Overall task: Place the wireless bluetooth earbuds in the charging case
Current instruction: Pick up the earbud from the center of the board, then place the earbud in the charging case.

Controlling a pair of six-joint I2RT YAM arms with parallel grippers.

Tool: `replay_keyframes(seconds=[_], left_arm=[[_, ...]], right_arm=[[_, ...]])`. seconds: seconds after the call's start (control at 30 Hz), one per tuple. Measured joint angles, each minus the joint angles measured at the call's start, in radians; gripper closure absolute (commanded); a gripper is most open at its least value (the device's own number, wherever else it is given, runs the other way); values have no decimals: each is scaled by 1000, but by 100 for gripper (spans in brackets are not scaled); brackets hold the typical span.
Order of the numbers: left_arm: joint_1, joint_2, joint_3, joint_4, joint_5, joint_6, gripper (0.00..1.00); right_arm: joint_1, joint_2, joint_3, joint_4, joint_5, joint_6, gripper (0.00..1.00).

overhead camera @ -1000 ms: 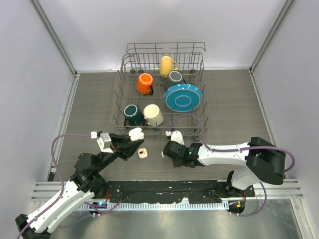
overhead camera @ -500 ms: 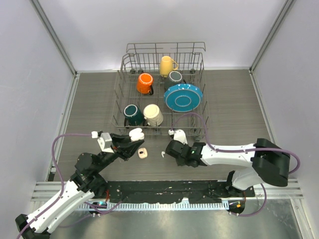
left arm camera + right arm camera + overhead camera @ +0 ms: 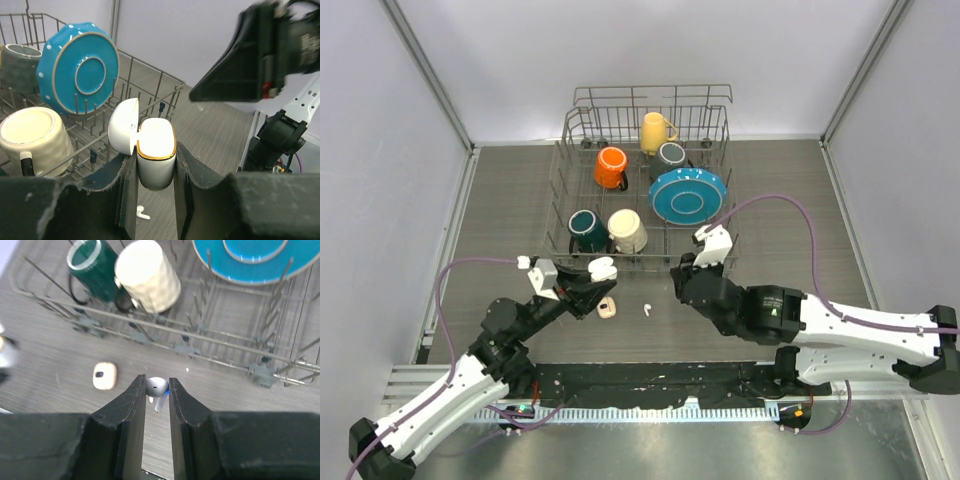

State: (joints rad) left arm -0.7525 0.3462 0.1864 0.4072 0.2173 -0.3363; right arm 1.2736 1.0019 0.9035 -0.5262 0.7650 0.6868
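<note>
The glossy white charging case [image 3: 156, 142], lid open, is clamped by the left gripper [image 3: 155, 170], its base hidden. An earbud [image 3: 156, 386] seems pinched by the right gripper [image 3: 157, 382]; another earbud [image 3: 647, 309] is seen on the wood-grain table [image 3: 770, 200].

Lab robot cell; bare walls [image 3: 640, 50], alu frame [image 3: 425, 75]

Dish rack [image 3: 638, 195] bars the back — table [image 3: 780, 190] flanks open.
</note>
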Motion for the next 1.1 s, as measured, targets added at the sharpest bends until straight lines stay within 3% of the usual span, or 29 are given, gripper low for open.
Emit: replay_keyframes(seconds=[0.2, 0.37, 0.6, 1.1], left_arm=[[0, 76, 0, 58, 25, 7, 100], [0, 103, 2, 92, 55, 24, 100], [0, 103, 6, 119, 121, 60, 100], [0, 114, 72, 115, 204, 116, 100]], right_arm=[[227, 31, 65, 152, 286, -126, 99], [288, 51, 43, 411, 352, -283, 99], [288, 76, 11, 642, 328, -398, 99], [287, 100, 11, 735, 126, -415, 99]])
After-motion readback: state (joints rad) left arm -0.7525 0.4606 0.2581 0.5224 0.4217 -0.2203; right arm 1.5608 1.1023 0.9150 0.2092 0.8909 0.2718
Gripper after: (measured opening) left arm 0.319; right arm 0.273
